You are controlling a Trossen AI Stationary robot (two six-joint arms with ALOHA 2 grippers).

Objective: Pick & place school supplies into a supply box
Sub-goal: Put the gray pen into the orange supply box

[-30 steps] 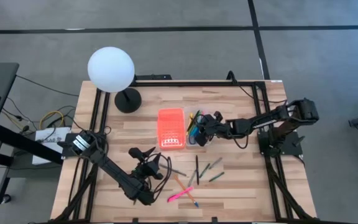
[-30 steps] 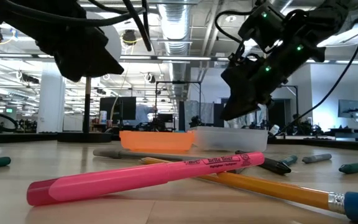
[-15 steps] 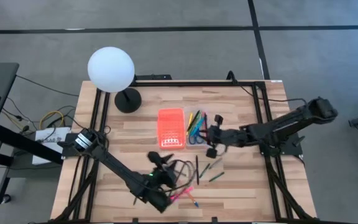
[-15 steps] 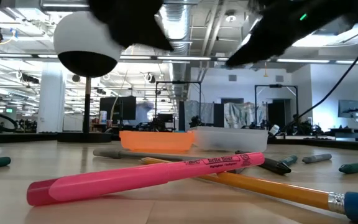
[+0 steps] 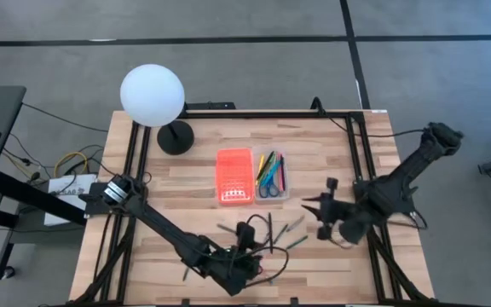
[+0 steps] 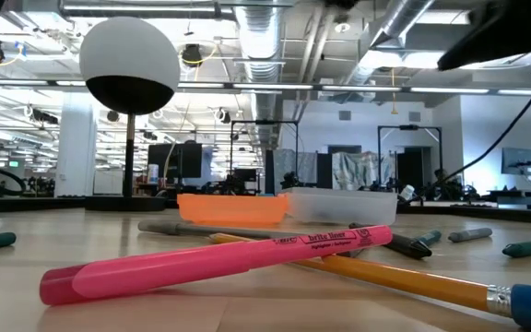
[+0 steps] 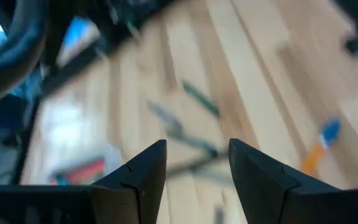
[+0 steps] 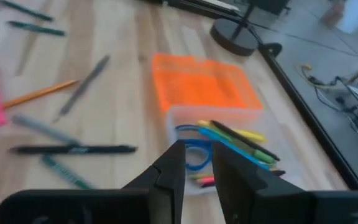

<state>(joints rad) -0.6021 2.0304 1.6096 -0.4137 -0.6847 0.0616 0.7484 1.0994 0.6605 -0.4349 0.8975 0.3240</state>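
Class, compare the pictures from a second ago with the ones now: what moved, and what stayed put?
The right claw pulled back from over the clear tray to the table's right side, empty. The left claw swept rightward along the front over the loose pens. The tray's contents, orange lid, globe lamp and pink highlighter kept their places.

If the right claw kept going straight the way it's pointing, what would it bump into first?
Probably the clear supply box: the right gripper, empty, points at its blue-handled scissors and pens. How far off is unclear.
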